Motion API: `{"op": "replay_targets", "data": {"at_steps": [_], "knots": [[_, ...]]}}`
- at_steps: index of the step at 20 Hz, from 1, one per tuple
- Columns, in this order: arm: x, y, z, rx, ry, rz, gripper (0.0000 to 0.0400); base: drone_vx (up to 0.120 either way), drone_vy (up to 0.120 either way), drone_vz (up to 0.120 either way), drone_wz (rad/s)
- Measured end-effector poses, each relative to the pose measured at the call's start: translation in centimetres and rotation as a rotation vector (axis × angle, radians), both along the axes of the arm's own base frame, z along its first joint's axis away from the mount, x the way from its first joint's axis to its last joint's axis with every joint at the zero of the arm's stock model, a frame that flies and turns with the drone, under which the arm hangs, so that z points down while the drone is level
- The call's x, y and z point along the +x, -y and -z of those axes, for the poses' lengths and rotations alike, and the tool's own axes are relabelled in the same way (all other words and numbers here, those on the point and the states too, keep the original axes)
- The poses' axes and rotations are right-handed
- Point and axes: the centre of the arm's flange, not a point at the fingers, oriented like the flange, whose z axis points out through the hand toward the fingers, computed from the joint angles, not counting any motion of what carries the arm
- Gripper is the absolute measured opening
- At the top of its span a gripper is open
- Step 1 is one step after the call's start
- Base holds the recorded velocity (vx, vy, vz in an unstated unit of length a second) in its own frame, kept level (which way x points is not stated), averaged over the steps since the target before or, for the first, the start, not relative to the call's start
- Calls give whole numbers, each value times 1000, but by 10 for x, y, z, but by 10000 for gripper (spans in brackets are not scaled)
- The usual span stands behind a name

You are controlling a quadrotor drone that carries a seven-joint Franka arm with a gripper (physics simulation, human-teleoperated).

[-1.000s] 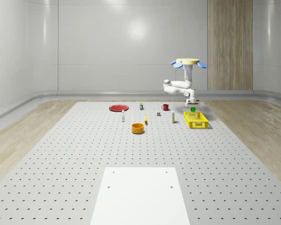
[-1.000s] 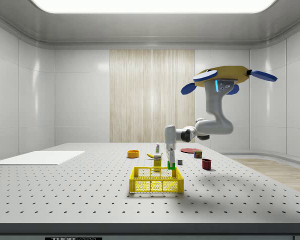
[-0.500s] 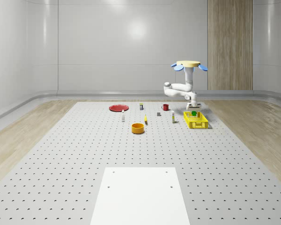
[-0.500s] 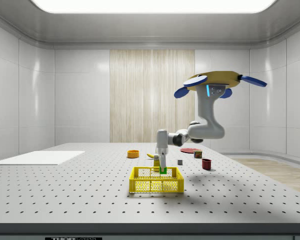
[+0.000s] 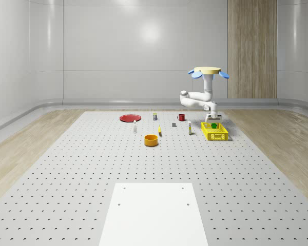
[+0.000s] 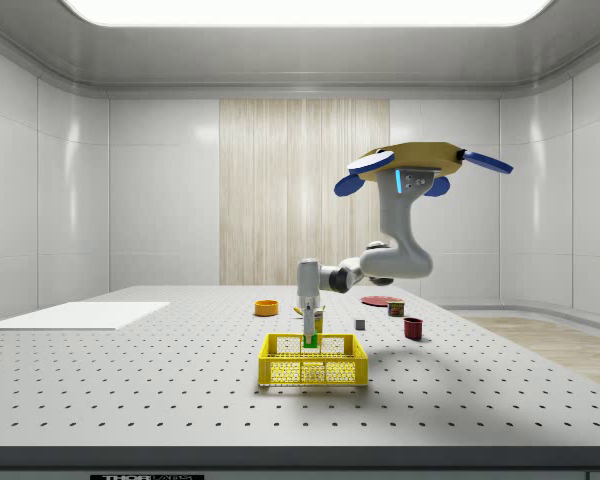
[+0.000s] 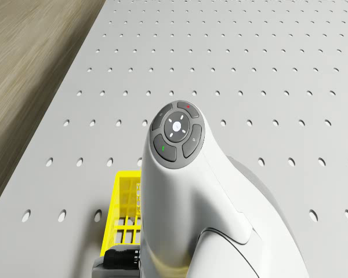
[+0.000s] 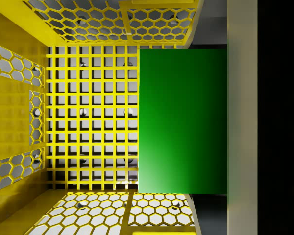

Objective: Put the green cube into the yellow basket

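drone (image 6: 412, 160) hovers beyond yellow basket (image 6: 313, 361), toward side view's right. gripper (image 6: 308, 336) pinches green cube (image 6: 309, 342), held inside basket opening above mesh floor. no readable writing.

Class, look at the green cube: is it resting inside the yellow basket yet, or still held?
Held above the floor. The green cube sits in the pincer, at rim level of the yellow basket, whose grid floor lies beneath it; the drone hovers nearby.

Readable text: none on any object.
Desk (image 6: 130, 400) front edge: small dark marking, too blurred to read.
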Motion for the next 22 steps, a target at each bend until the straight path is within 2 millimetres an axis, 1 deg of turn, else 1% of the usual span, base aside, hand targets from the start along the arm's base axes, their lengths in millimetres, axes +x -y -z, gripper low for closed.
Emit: {"op": "replay_targets", "data": {"at_steps": [1, 5, 15, 16, 17, 19, 22], "knots": [[0, 0, 0, 0, 0, 0, 251, 80, 0, 0, 0], [0, 0, -9, 0, 0, 2, 250, 0, 0, 0, 0], [0, 0, -53, -1, 0, 19, 250, 0, 0, 0, 0], [0, 0, -56, -1, 0, 19, 263, 0, 0, 0, 0], [0, 0, -59, -1, 0, 17, 293, 0, 0, 0, 0], [0, 0, -62, -2, 0, 13, 335, 0, 0, 0, 0], [0, 0, -57, -2, 0, 9, 369, 0, 0, 0, 0]]}}
